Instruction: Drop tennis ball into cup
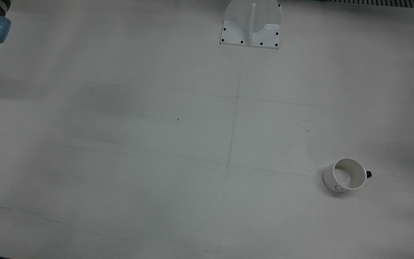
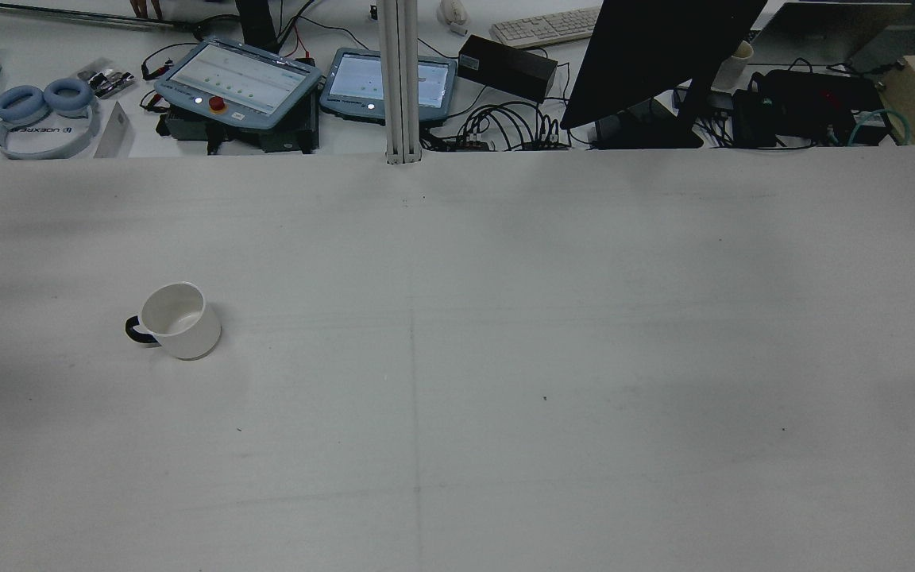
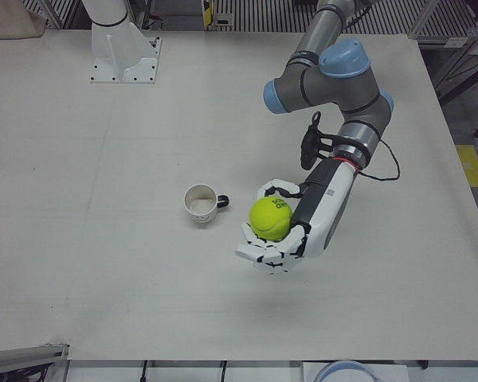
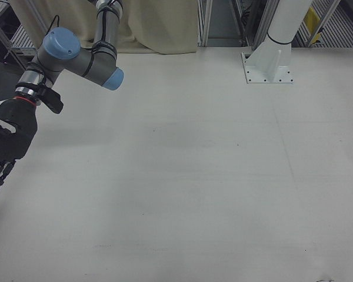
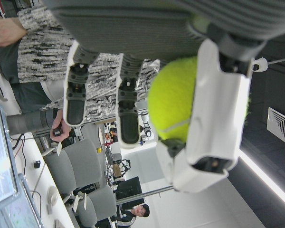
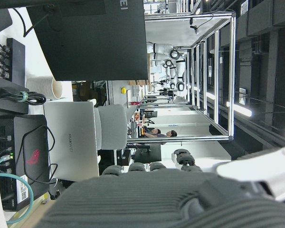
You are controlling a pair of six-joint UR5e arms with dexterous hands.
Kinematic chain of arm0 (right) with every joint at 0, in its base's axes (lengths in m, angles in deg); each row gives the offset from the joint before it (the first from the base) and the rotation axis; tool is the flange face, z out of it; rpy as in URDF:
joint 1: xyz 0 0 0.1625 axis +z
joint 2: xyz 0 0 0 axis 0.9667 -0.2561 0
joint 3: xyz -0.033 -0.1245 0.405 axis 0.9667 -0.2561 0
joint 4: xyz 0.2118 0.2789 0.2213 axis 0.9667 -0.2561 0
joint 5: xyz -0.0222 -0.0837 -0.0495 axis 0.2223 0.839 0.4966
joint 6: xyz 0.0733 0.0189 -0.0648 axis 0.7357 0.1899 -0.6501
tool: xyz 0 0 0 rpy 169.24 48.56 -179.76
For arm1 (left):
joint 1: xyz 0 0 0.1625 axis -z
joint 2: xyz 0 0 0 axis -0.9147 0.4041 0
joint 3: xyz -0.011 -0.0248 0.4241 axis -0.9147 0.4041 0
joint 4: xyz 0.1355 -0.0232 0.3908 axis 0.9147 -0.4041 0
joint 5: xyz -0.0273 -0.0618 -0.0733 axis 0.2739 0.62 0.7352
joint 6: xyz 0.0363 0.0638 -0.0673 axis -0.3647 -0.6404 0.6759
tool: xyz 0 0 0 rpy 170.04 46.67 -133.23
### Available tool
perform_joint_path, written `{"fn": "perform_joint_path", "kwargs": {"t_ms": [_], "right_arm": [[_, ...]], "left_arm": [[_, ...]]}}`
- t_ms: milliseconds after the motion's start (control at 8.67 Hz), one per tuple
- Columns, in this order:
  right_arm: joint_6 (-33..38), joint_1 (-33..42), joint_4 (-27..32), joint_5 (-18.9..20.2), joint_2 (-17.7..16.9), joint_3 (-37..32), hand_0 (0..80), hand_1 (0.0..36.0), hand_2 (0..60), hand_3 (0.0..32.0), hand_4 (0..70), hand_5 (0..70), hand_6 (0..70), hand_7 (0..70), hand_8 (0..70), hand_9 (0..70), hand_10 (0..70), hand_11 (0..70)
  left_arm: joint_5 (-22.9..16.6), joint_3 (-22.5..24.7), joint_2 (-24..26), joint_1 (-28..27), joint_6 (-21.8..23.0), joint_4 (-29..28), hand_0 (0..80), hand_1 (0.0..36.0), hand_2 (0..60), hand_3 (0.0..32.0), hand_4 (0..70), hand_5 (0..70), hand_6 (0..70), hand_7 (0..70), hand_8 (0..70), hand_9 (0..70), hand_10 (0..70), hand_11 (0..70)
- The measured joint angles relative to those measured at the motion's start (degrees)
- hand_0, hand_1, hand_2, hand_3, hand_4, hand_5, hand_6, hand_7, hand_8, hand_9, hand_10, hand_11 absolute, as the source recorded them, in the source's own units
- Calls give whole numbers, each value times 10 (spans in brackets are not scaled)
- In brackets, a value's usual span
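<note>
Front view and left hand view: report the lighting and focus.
Front view: dim, greyish, with soft shadow bands over the table; cup sharp enough. Left hand view: the ball and left hand take up the upper and middle part of the frame, slightly soft; ceiling lights glare at right.

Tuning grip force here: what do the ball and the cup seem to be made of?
Ball: fuzzy yellow-green felt with a pale seam, matte, presumably over rubber. Cup: smooth white with a slight sheen, dark handle, small drawn mark on its side; looks like glazed ceramic, though plastic can't be ruled out.
</note>
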Motion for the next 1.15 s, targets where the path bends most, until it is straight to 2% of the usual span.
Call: {"fn": "perform_joint_path", "kwargs": {"t_ms": [115, 346, 462, 692, 923, 1038, 1154], "right_arm": [[0, 0, 0, 0, 0, 0, 0, 0, 0, 0, 0, 0, 0, 0, 0, 0, 0, 0], [0, 0, 0, 0, 0, 0, 0, 0, 0, 0, 0, 0, 0, 0, 0, 0, 0, 0], [0, 0, 0, 0, 0, 0, 0, 0, 0, 0, 0, 0, 0, 0, 0, 0, 0, 0], [0, 0, 0, 0, 0, 0, 0, 0, 0, 0, 0, 0, 0, 0, 0, 0, 0, 0], [0, 0, 0, 0, 0, 0, 0, 0, 0, 0, 0, 0, 0, 0, 0, 0, 0, 0], [0, 0, 0, 0, 0, 0, 0, 0, 0, 0, 0, 0, 0, 0, 0, 0, 0, 0], [0, 0, 0, 0, 0, 0, 0, 0, 0, 0, 0, 0, 0, 0, 0, 0, 0, 0]], "left_arm": [[-6, 14, -7, -23, -5, -1, 800, 360, 600, 320, 84, 337, 700, 647, 492, 432, 220, 355], [-10, 72, -57, -76, -55, -2, 800, 360, 600, 320, 72, 331, 700, 654, 492, 439, 224, 360], [-10, 98, -82, -101, -81, -3, 800, 360, 600, 320, 53, 355, 700, 623, 504, 435, 223, 361], [-8, 118, -104, -141, -110, -5, 800, 360, 600, 320, 61, 347, 700, 630, 500, 435, 223, 360], [-3, 122, -105, -166, -125, -5, 800, 360, 600, 320, 80, 338, 700, 641, 493, 433, 224, 361], [0, 119, -104, -176, -129, -5, 800, 360, 600, 320, 67, 303, 647, 541, 429, 343, 219, 355], [1, 109, -103, -183, -130, -9, 800, 360, 600, 320, 28, 291, 575, 315, 350, 200, 207, 338]]}}
